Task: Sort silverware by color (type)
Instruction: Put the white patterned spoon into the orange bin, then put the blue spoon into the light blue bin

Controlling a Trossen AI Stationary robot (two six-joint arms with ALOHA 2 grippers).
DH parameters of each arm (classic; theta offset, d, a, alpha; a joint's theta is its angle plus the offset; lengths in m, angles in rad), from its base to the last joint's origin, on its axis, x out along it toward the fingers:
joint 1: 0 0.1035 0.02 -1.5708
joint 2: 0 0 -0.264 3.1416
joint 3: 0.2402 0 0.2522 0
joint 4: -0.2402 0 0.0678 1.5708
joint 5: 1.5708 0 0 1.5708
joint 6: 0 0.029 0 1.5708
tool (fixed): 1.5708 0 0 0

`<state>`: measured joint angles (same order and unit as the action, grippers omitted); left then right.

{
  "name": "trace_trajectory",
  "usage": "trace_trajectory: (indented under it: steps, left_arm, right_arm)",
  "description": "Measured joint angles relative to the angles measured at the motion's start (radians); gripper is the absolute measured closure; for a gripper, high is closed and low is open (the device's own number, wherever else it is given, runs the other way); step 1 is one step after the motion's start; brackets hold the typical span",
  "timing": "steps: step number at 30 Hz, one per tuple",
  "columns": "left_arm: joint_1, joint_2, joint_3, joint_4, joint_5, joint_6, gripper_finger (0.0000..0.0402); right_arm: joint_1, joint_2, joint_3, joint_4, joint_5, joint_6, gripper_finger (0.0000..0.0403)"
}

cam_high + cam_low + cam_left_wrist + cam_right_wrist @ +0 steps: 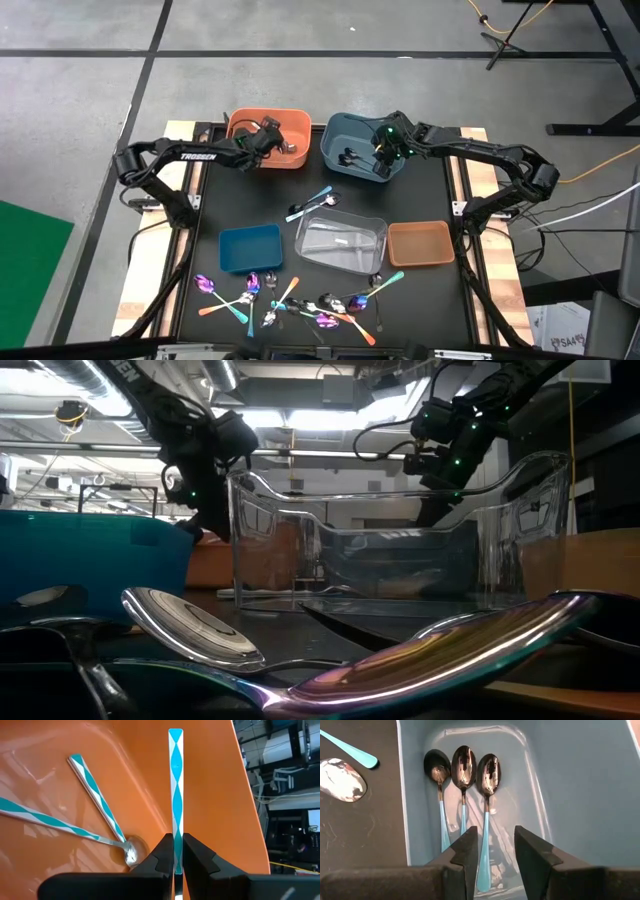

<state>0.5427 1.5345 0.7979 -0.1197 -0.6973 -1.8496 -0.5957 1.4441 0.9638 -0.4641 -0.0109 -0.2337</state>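
Note:
My left gripper point(175, 840) hangs over the orange bin point(240, 120) at the far left, shut on a piece of silverware with a teal-and-white diamond handle point(175, 780). Two spoons of that pattern point(95, 795) point(45, 817) lie flat on the bin's floor. My right gripper point(496, 835) stands open above the grey-blue bin point(580, 795) at the far right. Three dark-bowled spoons with teal handles point(464, 770) lie side by side on that bin's floor. Nothing is between its fingers. My left gripper pinches the diamond-patterned handle point(175, 827) between its two fingers, which meet its two narrow edges. The handle runs along the fingers and sticks out ahead of them, its free end over the orange bin's inside. The gripper hides the other end.
A clear bin point(342, 240) stands mid-table, a small blue bin point(250, 247) to its left and a brown bin point(420, 243) to its right. Two pieces point(315, 200) lie between the far bins and the clear one. Several mixed pieces point(300, 300) lie scattered along the near edge.

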Motion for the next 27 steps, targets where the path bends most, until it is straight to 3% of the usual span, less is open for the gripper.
trace_trajectory:
  steps: [9,20,27]
  left_arm:
    - [0.005,0.0,0.0,0.0,0.008,-0.006,0.0377]
    - [0.005,0.0,0.0,0.0,0.008,0.0,0.0328]
    - [0.005,0.0,0.0,0.0,0.008,0.0,0.0319]
  right_arm:
    - [0.0,0.0,0.0,-0.001,0.0,0.0,0.0285]
    - [0.0,0.0,0.0,-0.001,0.0,0.0,0.0285]
    - [0.0,0.0,0.0,-0.001,0.0,0.0,0.0285]
